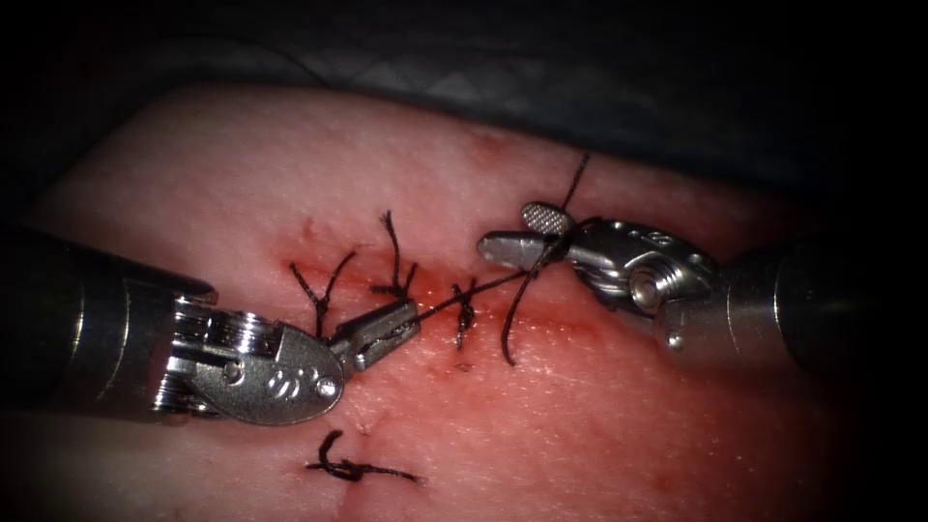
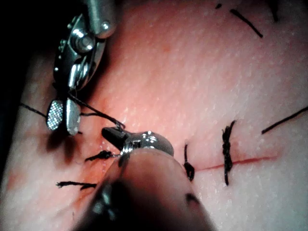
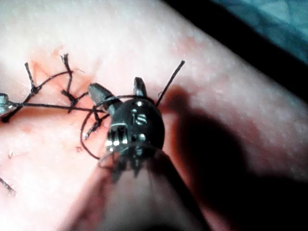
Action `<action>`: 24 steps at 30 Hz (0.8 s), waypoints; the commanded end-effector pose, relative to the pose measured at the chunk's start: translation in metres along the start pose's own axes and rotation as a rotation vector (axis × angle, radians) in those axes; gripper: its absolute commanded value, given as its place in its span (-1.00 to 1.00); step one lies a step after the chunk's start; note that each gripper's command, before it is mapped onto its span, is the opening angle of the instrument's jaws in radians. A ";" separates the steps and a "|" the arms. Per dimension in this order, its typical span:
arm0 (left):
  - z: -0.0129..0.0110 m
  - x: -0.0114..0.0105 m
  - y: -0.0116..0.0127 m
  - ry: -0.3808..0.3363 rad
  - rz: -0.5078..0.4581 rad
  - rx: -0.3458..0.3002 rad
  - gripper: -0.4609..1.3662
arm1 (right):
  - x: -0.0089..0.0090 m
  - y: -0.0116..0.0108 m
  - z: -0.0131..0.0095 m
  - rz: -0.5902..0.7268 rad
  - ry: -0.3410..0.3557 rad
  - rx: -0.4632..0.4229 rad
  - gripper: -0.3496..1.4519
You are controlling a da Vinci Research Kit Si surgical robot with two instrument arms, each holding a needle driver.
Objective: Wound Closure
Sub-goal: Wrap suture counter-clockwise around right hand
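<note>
Endoscope: left tool (image 1: 401, 319) is coming in low from the left, jaws clenched on the thread (image 1: 474, 290) just left of the cut (image 1: 435, 285). Thread is running taut from there across to the right tool (image 1: 522, 237), whose jaws are sitting apart with the strand looping around them, not clamped on anything. A loose end is curving down from that loop onto the tissue (image 1: 628, 416); another is rising past the upper jaw. Tied stitches with cut tails (image 1: 391, 261) are crowding the cut between the tools; another tied stitch is crossing a closed cut line below the left tool. Needle: can't tell where it is.

Left wrist: left tool (image 2: 113, 134) is gripping thread (image 2: 94, 111) beside the right tool (image 2: 62, 118), jaws spread. Stitches (image 2: 226, 151) are crossing the cut (image 2: 245, 161).

Right wrist: right tool (image 3: 118, 94), jaws parted, thread (image 3: 53, 105) wrapping around them and blocking part of the stitches (image 3: 67, 77).
</note>
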 end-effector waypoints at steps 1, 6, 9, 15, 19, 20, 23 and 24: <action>0.0000 0.0000 0.0000 0.002 0.001 -0.006 -0.88 | 0.0000 0.0000 -0.0001 0.000 -0.001 0.001 0.34; 0.0000 0.0001 -0.0001 0.032 0.012 -0.045 -0.88 | 0.0000 0.0000 -0.0001 -0.001 -0.001 0.001 0.36; 0.0000 0.0002 -0.0003 0.046 0.024 -0.064 -0.88 | -0.0001 -0.0001 -0.0001 -0.019 -0.004 0.006 0.37; -0.0005 0.0014 -0.0021 0.057 0.064 -0.094 -0.88 | -0.0005 -0.0007 0.0000 -0.082 -0.033 0.046 0.37; -0.0005 0.0024 -0.0034 0.059 0.070 -0.110 -0.88 | -0.0008 -0.0013 0.0002 -0.144 -0.049 0.072 0.37; -0.0005 0.0025 -0.0035 0.059 0.075 -0.111 -0.88 | -0.0008 -0.0014 0.0002 -0.166 -0.051 0.077 0.37; -0.0003 0.0029 -0.0039 0.063 0.086 -0.118 -0.88 | -0.0010 -0.0016 0.0002 -0.232 -0.058 0.094 0.38; -0.0002 0.0030 -0.0040 0.066 0.086 -0.123 -0.88 | -0.0011 -0.0017 0.0001 -0.253 -0.060 0.100 0.37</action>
